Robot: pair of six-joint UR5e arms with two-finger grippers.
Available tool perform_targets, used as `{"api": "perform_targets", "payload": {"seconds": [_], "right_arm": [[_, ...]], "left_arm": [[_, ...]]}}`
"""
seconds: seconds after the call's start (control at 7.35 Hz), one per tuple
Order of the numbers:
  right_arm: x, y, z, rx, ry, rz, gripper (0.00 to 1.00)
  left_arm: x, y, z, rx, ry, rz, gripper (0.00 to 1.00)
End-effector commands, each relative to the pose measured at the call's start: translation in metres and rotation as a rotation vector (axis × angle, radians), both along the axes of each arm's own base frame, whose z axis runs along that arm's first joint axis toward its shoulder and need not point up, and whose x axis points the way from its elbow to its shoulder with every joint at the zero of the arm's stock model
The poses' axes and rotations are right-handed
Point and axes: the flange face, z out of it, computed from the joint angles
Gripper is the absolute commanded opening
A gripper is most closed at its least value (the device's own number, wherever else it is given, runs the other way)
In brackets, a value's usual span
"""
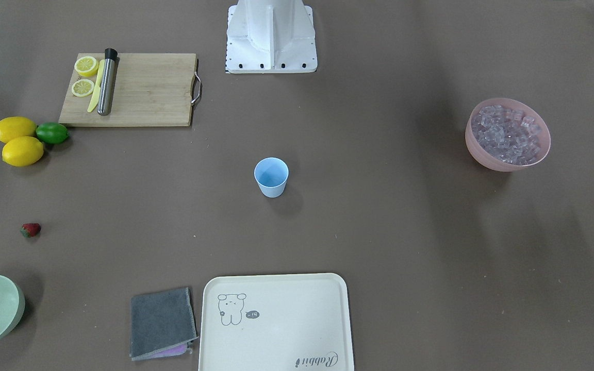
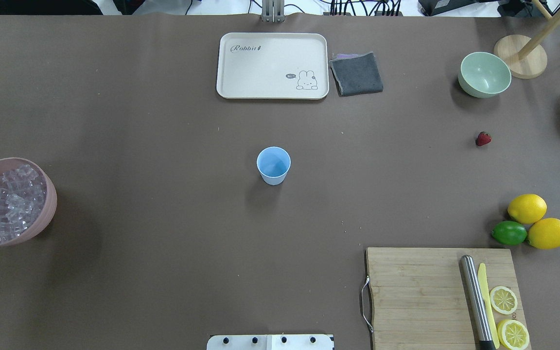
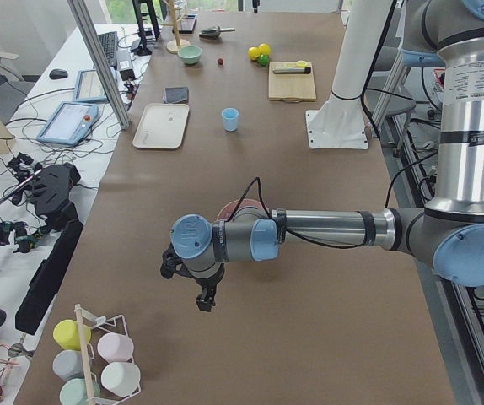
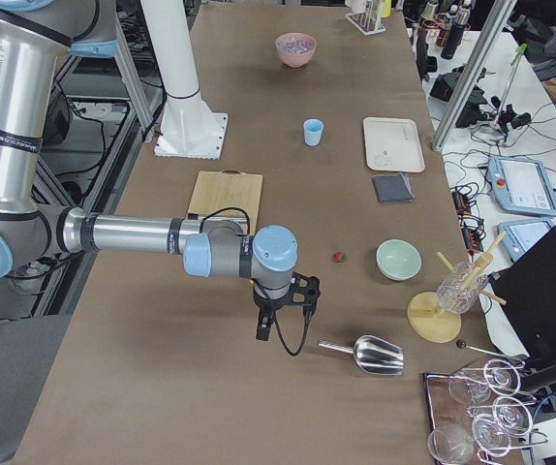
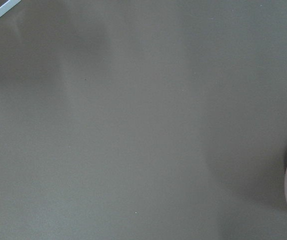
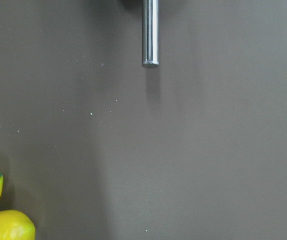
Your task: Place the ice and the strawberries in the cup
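Note:
The light blue cup [image 2: 273, 165] stands upright and empty mid-table; it also shows in the front view [image 1: 271, 176]. The ice [image 2: 5, 201] fills a pink bowl [image 1: 477, 147] at the table's left end. One red strawberry [image 2: 483, 139] lies on the table at the right, near the pale green bowl. My left gripper [image 3: 204, 297] shows only in the left side view, hanging well above the table near the pink bowl. My right gripper [image 4: 263, 327] shows in the right side view and at the top edge of the left one, well above the table near a metal scoop. I cannot tell whether my left gripper is open or shut; my right gripper is wide open.
A cutting board [image 2: 435, 296] carries a steel muddler, a yellow knife and lemon slices. Two lemons [image 2: 527, 208] and a lime [image 2: 509, 233] lie beside it. A cream tray [image 2: 241, 63], a grey cloth [image 2: 356, 74] and a pale green bowl [image 2: 484, 74] are at the far edge. A metal scoop [image 4: 375, 356] lies past my right gripper.

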Motion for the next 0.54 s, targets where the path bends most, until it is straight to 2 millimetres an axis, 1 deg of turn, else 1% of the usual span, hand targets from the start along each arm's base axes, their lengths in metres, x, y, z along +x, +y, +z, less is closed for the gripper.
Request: {"api": "perform_targets", "payload": {"seconds": [0.0, 0.41], "right_arm": [[0.0, -0.002, -0.002, 0.007, 0.003, 0.0, 1.0], [0.0, -0.006, -0.014, 0.032, 0.006, 0.0, 1.0]], "left_arm": [[0.0, 0.0, 0.0, 0.002, 0.0, 0.001, 0.99], [0.0, 0.0, 0.0, 0.002, 0.002, 0.0, 0.99]]}}
